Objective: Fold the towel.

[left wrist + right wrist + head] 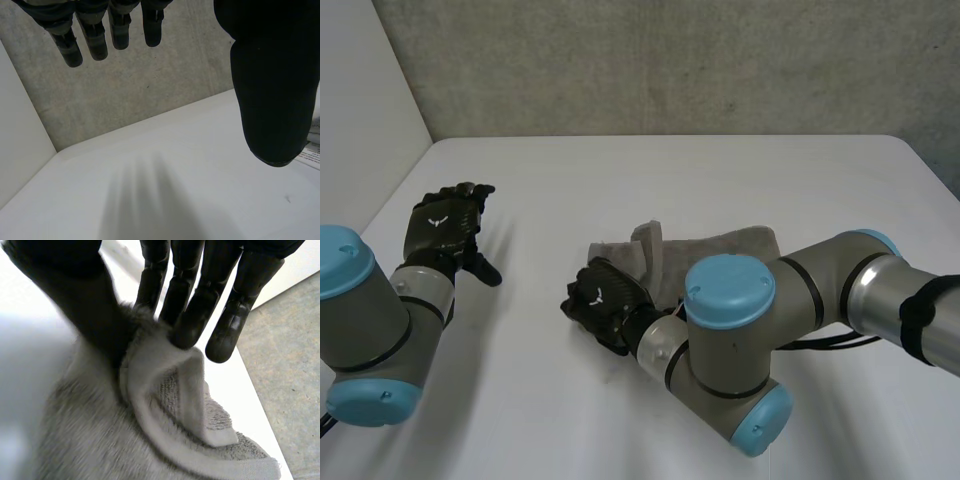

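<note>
A grey towel [725,248] lies bunched in the middle of the white table [670,180], partly hidden behind my right arm. My right hand [605,300] is at the towel's left end. In the right wrist view a raised fold of the towel [165,385] stands between the thumb and the nearly straight fingers [200,300], touching both, so the hand is shut on the towel. My left hand [445,225] hovers over bare table far to the left, apart from the towel. Its fingers [100,30] are straight and hold nothing.
A grey concrete wall [670,60] runs behind the table's far edge. A white side wall [360,100] stands at the left. Past the table's edge beyond my right hand's fingertips stands the grey wall [295,365]. Bare tabletop [175,165] stretches under my left hand.
</note>
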### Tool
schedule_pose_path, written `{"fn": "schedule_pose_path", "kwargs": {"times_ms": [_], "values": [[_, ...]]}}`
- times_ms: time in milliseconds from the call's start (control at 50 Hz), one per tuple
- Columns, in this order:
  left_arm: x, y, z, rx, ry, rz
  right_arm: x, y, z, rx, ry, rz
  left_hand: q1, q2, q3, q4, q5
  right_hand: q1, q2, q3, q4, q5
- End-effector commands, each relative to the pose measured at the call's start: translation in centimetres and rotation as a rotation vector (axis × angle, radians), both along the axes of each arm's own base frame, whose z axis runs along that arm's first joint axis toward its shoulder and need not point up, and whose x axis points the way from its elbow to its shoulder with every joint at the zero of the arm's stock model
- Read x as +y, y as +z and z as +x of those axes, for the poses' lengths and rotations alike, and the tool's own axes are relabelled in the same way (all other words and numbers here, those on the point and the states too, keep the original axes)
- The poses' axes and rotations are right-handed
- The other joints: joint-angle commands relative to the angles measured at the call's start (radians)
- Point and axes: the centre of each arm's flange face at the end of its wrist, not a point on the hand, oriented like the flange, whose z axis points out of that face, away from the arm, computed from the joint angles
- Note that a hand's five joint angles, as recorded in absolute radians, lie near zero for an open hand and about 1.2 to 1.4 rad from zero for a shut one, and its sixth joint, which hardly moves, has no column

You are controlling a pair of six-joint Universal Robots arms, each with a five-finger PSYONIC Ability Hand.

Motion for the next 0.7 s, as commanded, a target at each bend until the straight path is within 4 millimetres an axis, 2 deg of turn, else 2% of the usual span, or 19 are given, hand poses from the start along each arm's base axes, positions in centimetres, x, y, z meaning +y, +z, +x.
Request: {"fn": "schedule_pose_path", "kwargs": {"times_ms": [20, 40, 60, 80, 120, 140, 160, 200, 260, 300, 320, 360, 440, 500, 580, 600, 620, 660, 700], "values": [[0.1, 0.2, 0.1, 0.002, 0.003, -0.003, 0.0, 4.0, -1.0, -0.049, -0.040, 0.044, 0.001, 0.009, 0.008, 0.008, -0.029, -0.733, -0.731, -0.782, -0.763, -0.744], [0.1, 0.2, 0.1, 0.002, 0.003, -0.003, 0.1, 4.0, -1.0, -0.050, -0.040, 0.044, 0.001, 0.009, 0.008, 0.008, -0.029, -0.733, -0.731, -0.782, -0.763, -0.744], [0.2, 0.3, 0.1, 0.002, 0.000, -0.003, 0.0, 5.6, -1.6, -0.100, -0.065, 0.083, 0.001, 0.009, 0.008, 0.008, -0.029, -0.733, -0.731, -0.782, -0.763, -0.744], [0.2, 0.3, 0.1, 0.002, 0.000, -0.003, 0.0, 5.6, -1.6, -0.100, -0.065, 0.083, 0.001, 0.009, 0.008, 0.008, -0.029, -0.733, -0.731, -0.782, -0.763, -0.744], [0.6, 0.7, -0.2, 0.006, -0.012, -0.012, -2.4, 7.8, -4.4, -0.197, -0.183, 0.177, 0.001, 0.009, 0.008, 0.008, -0.029, -0.733, -0.731, -0.782, -0.763, -0.744], [0.6, 0.7, -0.2, 0.006, -0.013, -0.012, -2.4, 7.8, -4.4, -0.197, -0.183, 0.178, 0.001, 0.009, 0.008, 0.008, -0.029, -0.733, -0.731, -0.782, -0.763, -0.744], [0.9, 1.1, -0.6, 0.011, -0.028, -0.023, -4.2, 8.7, -6.3, -0.243, -0.260, 0.216, 0.001, 0.009, 0.008, 0.008, -0.029, -0.733, -0.731, -0.782, -0.763, -0.744], [2.2, 1.9, -2.0, 0.016, -0.081, -0.042, -6.1, 10.0, -9.6, -0.315, -0.368, 0.272, 0.001, 0.009, 0.008, 0.008, -0.029, -0.733, -0.731, -0.782, -0.763, -0.744], [2.8, 2.2, -2.8, 0.019, -0.111, -0.051, -6.3, 10.1, -10.9, -0.332, -0.401, 0.299, 0.001, 0.009, 0.008, 0.008, -0.029, -0.733, -0.731, -0.782, -0.763, -0.744], [4.2, 2.7, -4.8, 0.028, -0.179, -0.066, -6.8, 9.5, -13.1, -0.334, -0.466, 0.328, 0.001, 0.009, 0.008, 0.008, -0.029, -0.733, -0.731, -0.782, -0.763, -0.744], [4.2, 2.7, -4.8, 0.028, -0.180, -0.066, -6.8, 9.5, -13.1, -0.334, -0.467, 0.328, 0.001, 0.009, 0.008, 0.008, -0.029, -0.733, -0.731, -0.782, -0.763, -0.744], [5.7, 3.3, -6.9, 0.041, -0.259, -0.084, -7.5, 8.3, -15.1, -0.317, -0.536, 0.352, 0.001, 0.009, 0.008, 0.008, -0.029, -0.733, -0.731, -0.782, -0.763, -0.744], [6.8, 3.3, -8.6, 0.047, -0.330, -0.085, -7.7, 7.0, -16.5, -0.297, -0.590, 0.383, 0.001, 0.009, 0.008, 0.008, -0.029, -0.733, -0.731, -0.782, -0.763, -0.744], [7.4, 2.2, -10.3, 0.039, -0.392, -0.059, -7.7, 5.8, -17.3, -0.284, -0.619, 0.406, 0.002, 0.010, 0.009, 0.009, -0.028, -0.733, -0.731, -0.782, -0.763, -0.744], [6.9, 0.5, -12.0, 0.029, -0.422, -0.033, -7.5, 3.6, -17.9, -0.277, -0.639, 0.414, 0.005, 0.013, 0.011, 0.012, -0.025, -0.733, -0.731, -0.782, -0.763, -0.744], [6.9, 0.5, -12.0, 0.029, -0.422, -0.033, -7.5, 3.6, -17.9, -0.277, -0.640, 0.414, 0.005, 0.013, 0.011, 0.012, -0.025, -0.733, -0.731, -0.782, -0.763, -0.744], [6.4, -0.3, -12.4, 0.024, -0.422, -0.022, -7.5, 2.6, -18.1, -0.272, -0.647, 0.413, 0.008, 0.016, 0.014, 0.015, -0.022, -0.733, -0.731, -0.782, -0.763, -0.744], [6.0, -0.9, -12.6, 0.017, -0.418, -0.008, -7.5, 2.5, -18.1, -0.272, -0.647, 0.413, 0.008, 0.016, 0.014, 0.015, -0.022, -0.733, -0.731, -0.782, -0.763, -0.744], [5.5, -1.7, -12.8, 0.006, -0.408, 0.007, -7.6, 0.9, -18.3, -0.237, -0.654, 0.400, 0.008, 0.016, 0.014, 0.015, -0.022, -0.733, -0.731, -0.782, -0.763, -0.744]]}}
